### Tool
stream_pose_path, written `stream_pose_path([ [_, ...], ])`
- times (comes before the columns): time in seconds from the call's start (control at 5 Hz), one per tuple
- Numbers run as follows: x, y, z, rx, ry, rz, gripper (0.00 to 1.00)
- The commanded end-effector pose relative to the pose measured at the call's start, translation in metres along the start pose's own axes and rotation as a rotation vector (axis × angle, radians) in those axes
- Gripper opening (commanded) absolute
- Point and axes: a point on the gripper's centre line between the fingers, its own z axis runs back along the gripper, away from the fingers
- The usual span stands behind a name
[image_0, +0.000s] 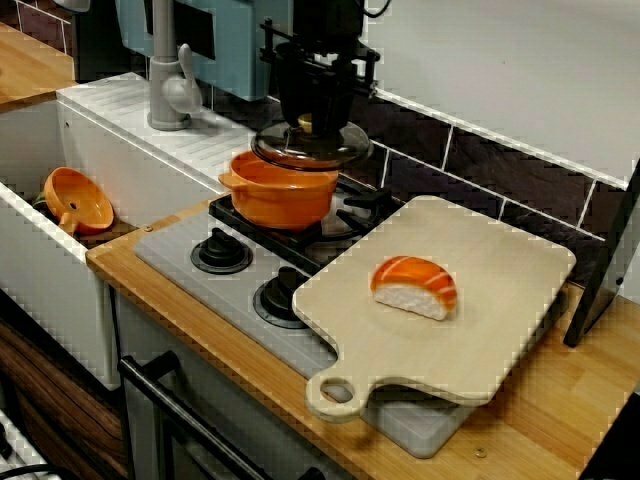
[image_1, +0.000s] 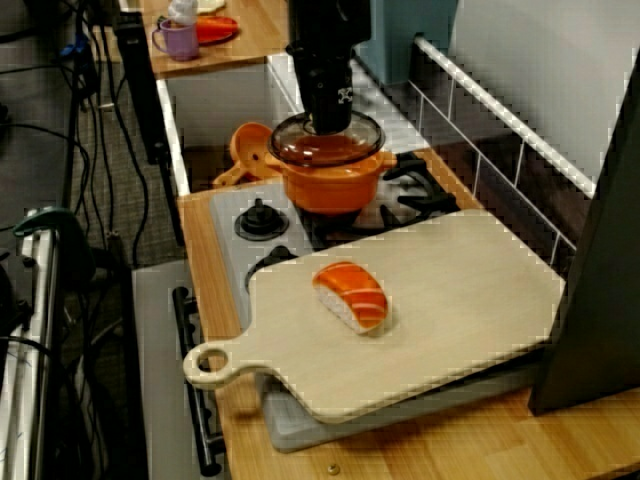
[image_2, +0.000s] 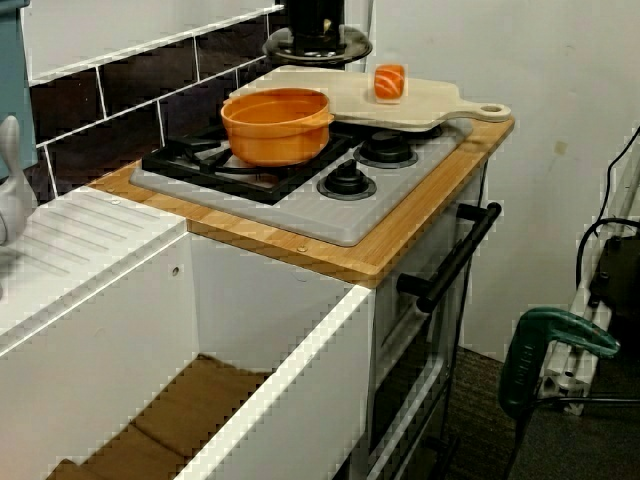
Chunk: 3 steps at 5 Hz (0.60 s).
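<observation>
The black claw (image_0: 306, 118) is clamped on the knob of the round clear glass lid (image_0: 312, 147), holding it level over the round orange pot (image_0: 280, 188) on the grey stove (image_0: 175, 250), beside the pale wooden cutting board (image_0: 490, 290) bearing a salmon sushi piece (image_0: 414, 286).

Orange pot (image_0: 283, 195), smoky clear lid (image_0: 312, 146), orange-and-white sushi (image_0: 414, 287), pale board (image_0: 500, 300), grey hob (image_0: 178, 256), black pincer (image_0: 310, 108).
</observation>
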Motion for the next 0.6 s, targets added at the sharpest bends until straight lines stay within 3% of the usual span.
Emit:
stream_pose_path([
  [0.0, 0.002, -0.026, 0.01, 0.015, -0.071, 0.019, 0.0],
  [0.4, 0.018, -0.049, -0.004, 0.009, -0.064, 0.032, 0.0],
])
